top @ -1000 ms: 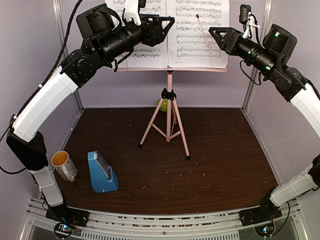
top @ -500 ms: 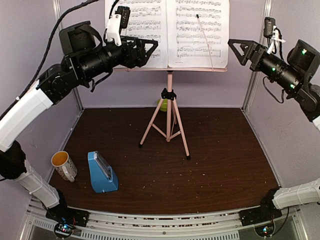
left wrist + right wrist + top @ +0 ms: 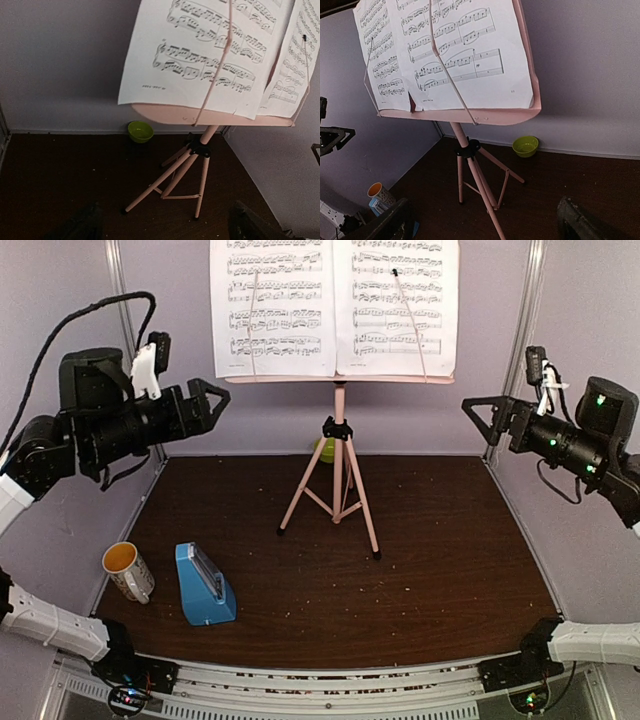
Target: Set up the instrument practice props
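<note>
The pink music stand [image 3: 339,475] stands on its tripod at the back middle of the dark table. Two white sheet-music pages [image 3: 272,305] [image 3: 395,305] rest side by side on its desk, each under a thin retaining wire. The blue metronome [image 3: 205,585] sits at the front left. My left gripper [image 3: 213,402] hangs in the air left of the stand, open and empty. My right gripper [image 3: 478,412] hovers to the right of the stand, also open and empty. In the wrist views the stand [image 3: 200,150] [image 3: 470,150] fills the middle, with each gripper's own two fingers [image 3: 482,222] spread wide at the bottom edge.
A cream mug [image 3: 127,570] with an orange inside stands just left of the metronome. A lime-green bowl [image 3: 322,449] [image 3: 140,131] [image 3: 525,145] sits by the back wall behind the tripod. Grey walls close in both sides and the back.
Both arms have drawn back from the pages, outward and downward. Both sets of jaws have spread wider. The left page, earlier behind the left arm, is now in full view.
</note>
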Tool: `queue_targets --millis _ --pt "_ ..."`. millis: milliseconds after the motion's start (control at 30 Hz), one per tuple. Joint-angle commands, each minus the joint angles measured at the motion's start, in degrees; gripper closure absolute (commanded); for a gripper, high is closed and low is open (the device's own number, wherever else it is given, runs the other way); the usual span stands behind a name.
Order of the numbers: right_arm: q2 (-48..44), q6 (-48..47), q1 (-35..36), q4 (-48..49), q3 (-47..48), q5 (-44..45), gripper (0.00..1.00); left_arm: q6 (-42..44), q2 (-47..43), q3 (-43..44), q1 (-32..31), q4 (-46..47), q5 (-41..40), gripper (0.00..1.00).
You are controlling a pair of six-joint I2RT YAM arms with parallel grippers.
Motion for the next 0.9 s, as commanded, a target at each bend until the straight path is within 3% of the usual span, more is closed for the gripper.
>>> queue_targets --millis 0,267,433,867 --pt "-3.80 2.25 -0.39 -1.77 -6.44 0.65 0.00 -20.30 -4.11 -4.94 -0.02 -20.19 -7.56 0.06" --pt "-7.49 3.42 -0.37 -1.04 -13.95 0.42 0.00 -39.24 1.36 -6.18 -1.88 -41.93 -2.66 0.02" --pt "-8.91 3.99 -0.35 -0.35 -16.22 0.19 0.00 -48.84 -0.71 -11.65 -2.74 -44.89 -1.87 0.02" --pt "-8.69 5.14 -0.41 2.01 -18.36 -1.34 0.00 -42.87 3.82 -19.38 -2.84 -35.99 2.59 0.07"
